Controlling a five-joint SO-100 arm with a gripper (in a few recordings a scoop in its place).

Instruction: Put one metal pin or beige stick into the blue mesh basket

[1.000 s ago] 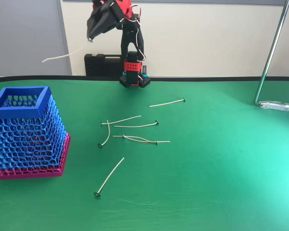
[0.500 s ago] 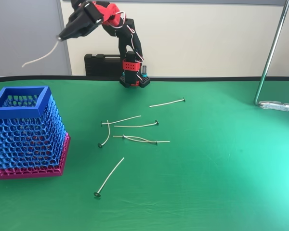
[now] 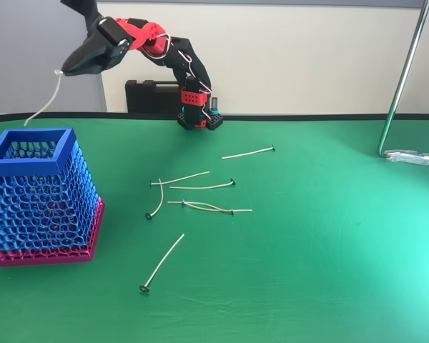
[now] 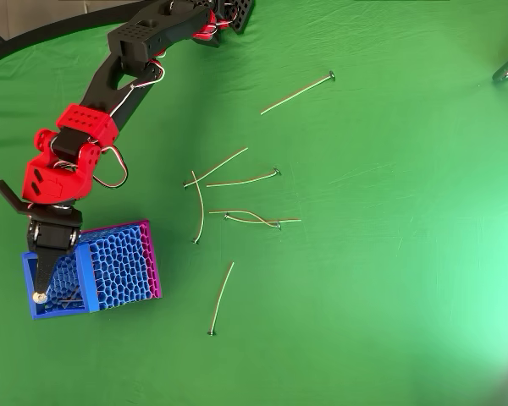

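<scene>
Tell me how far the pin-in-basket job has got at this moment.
Done: one pin is picked up and carried over the blue mesh basket. In hand: the gripper is shut on it above the opening. Left: release it inside. Other pins lie on the table.

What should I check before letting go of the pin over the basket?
1. Gripper shut on the metal pin: ok.
2. Gripper tip over the blue mesh basket opening, overhead view: ok.
3. Pin's lower end inside the rim, fixed view: cannot tell; it hangs near the back edge.
4. Basket upright on the table: ok.
5. Basket opening unobstructed: ok.
6. Loose pins away from the basket: ok.
</scene>
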